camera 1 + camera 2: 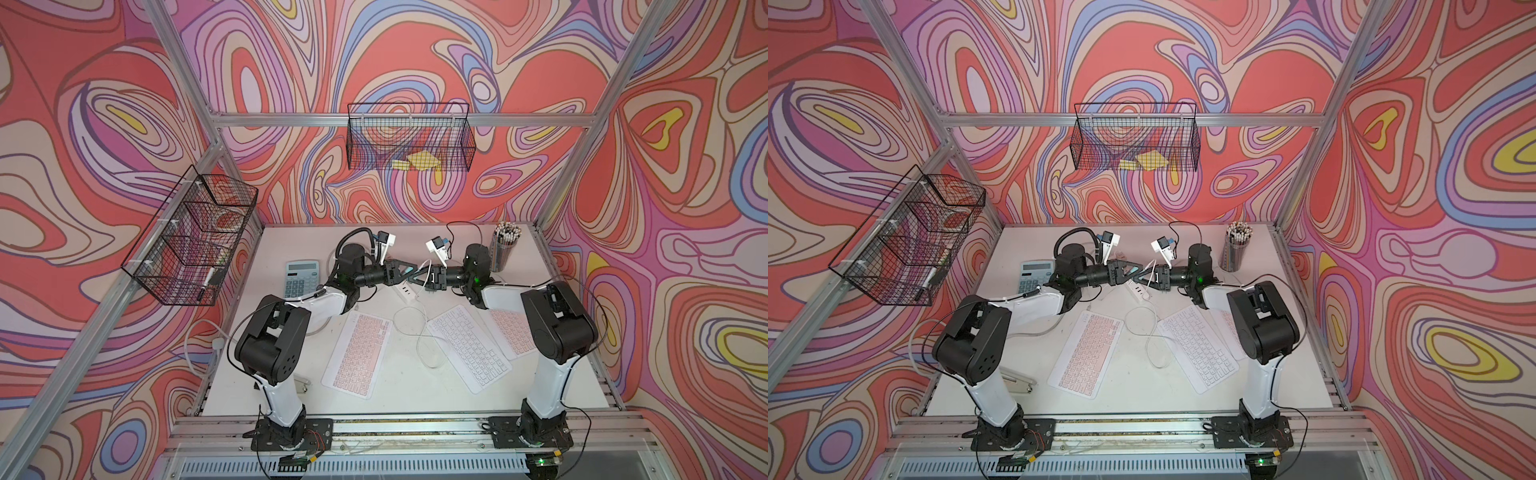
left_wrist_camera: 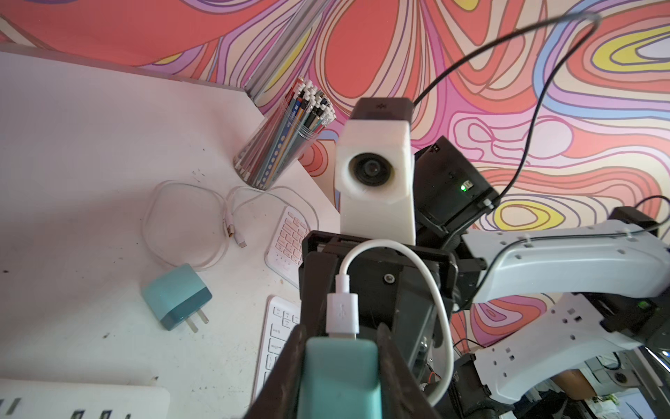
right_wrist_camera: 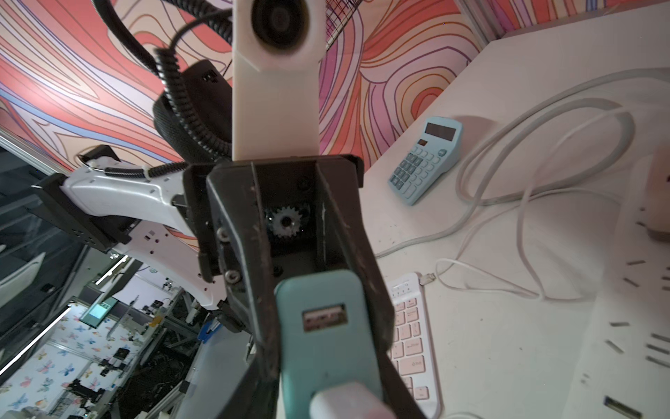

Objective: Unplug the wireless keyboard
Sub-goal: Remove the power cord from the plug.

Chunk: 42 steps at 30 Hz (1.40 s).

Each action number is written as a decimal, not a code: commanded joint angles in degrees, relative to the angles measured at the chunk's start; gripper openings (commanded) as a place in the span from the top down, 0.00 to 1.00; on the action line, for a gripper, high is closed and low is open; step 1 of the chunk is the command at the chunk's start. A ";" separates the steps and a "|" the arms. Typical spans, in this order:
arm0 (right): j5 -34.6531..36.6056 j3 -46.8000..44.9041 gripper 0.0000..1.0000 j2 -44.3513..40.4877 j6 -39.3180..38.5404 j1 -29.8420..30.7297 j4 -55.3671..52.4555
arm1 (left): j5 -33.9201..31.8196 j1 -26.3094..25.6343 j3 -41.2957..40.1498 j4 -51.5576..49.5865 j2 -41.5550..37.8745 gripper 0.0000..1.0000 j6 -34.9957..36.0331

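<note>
Both grippers meet nose to nose above the middle of the table. My left gripper (image 1: 412, 272) (image 2: 340, 348) is shut on a teal USB wall adapter (image 2: 340, 381) (image 3: 322, 348). A white USB plug (image 2: 342, 313) sits in the adapter's end, beside an empty port (image 3: 324, 318). My right gripper (image 1: 420, 274) faces it, fingers apart on either side of the plug. The plug's white cable (image 1: 417, 332) loops down onto the table and ends by the corner of the white keyboard (image 1: 469, 349).
A pink keyboard (image 1: 359, 351) lies left of the cable, and another (image 1: 511, 332) under the right arm. A white power strip (image 1: 405, 291) sits below the grippers. Calculator (image 1: 302, 278) back left, pencil cup (image 1: 505, 249) back right. A second teal adapter (image 2: 177, 295) and spare cable (image 2: 188, 225) lie behind.
</note>
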 commanded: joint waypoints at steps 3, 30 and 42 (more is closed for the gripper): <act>19.34 2.39 0.59 -2.46 -21.88 -0.03 -27.66 | -6.21 -1.45 2.32 -12.05 -4.83 1.00 5.69; 45.52 -0.47 0.55 -14.69 -10.71 -0.07 -33.91 | -30.18 -5.31 0.17 -22.95 -9.79 1.00 21.75; 32.93 -1.32 0.52 -13.94 8.41 0.13 -20.93 | -29.63 -6.31 -1.18 -18.84 -9.07 1.00 22.46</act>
